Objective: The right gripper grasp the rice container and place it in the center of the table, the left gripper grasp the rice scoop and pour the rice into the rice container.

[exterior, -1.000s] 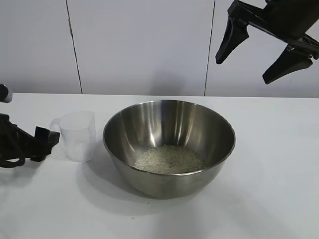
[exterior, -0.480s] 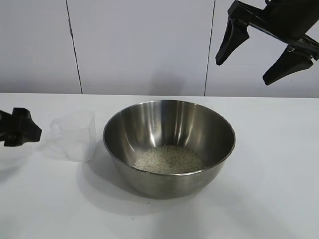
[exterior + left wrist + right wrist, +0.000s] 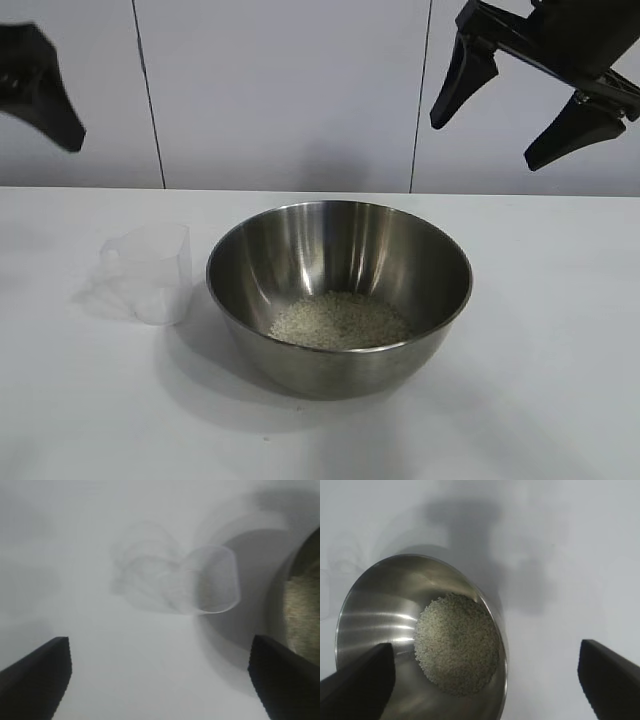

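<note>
The rice container, a shiny steel bowl, stands at the middle of the white table with a heap of rice in its bottom. Just left of it the rice scoop, a clear plastic cup, stands upright and free. My left gripper is open and empty, high above the table's left side; only one finger shows in the exterior view. It looks down on the scoop. My right gripper hangs open and empty high at the back right, over the container and rice.
A pale panelled wall stands behind the table. Bare tabletop lies to the right of the bowl and in front of it.
My left gripper has risen from table level beside the scoop to high above the left side. The scoop and bowl stay in place, and the right gripper has barely moved.
</note>
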